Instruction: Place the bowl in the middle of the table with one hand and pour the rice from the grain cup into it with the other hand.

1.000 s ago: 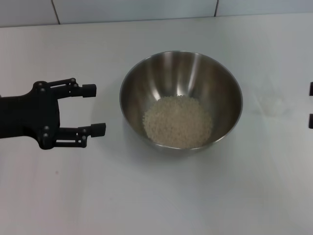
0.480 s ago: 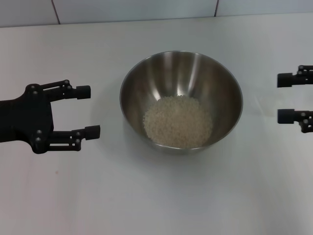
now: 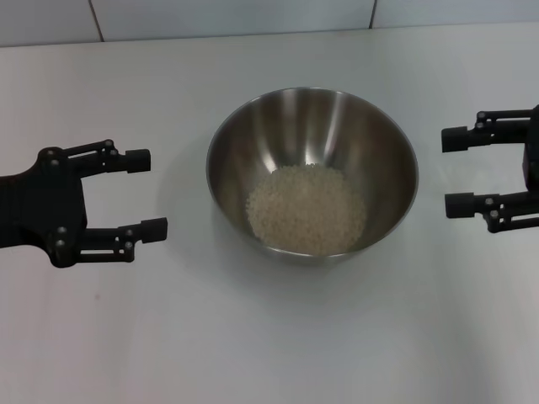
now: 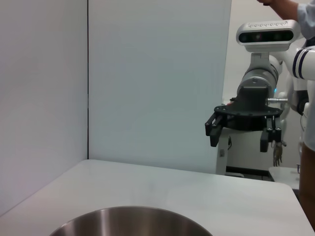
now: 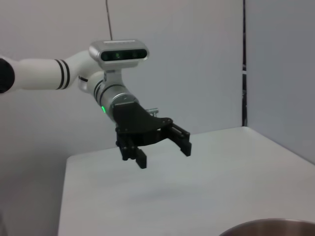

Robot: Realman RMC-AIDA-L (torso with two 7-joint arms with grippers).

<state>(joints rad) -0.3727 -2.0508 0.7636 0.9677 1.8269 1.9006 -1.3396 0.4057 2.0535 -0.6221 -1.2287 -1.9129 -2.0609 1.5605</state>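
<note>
Left end effector (image 3: pixel 147 192) and right end effector (image 3: pixel 456 172) hover spread open, empty, flanking the bowl (image 3: pixel 312 172); it sits mid-desk (image 3: pixel 269 337), apart from both, holding the rice (image 3: pixel 306 209).

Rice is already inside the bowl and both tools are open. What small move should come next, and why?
Probably bring the right tool further in toward the bowl. The rice lies heaped in the bowl, mid-table, and the left tool and right tool hang open and empty beside it.
</note>
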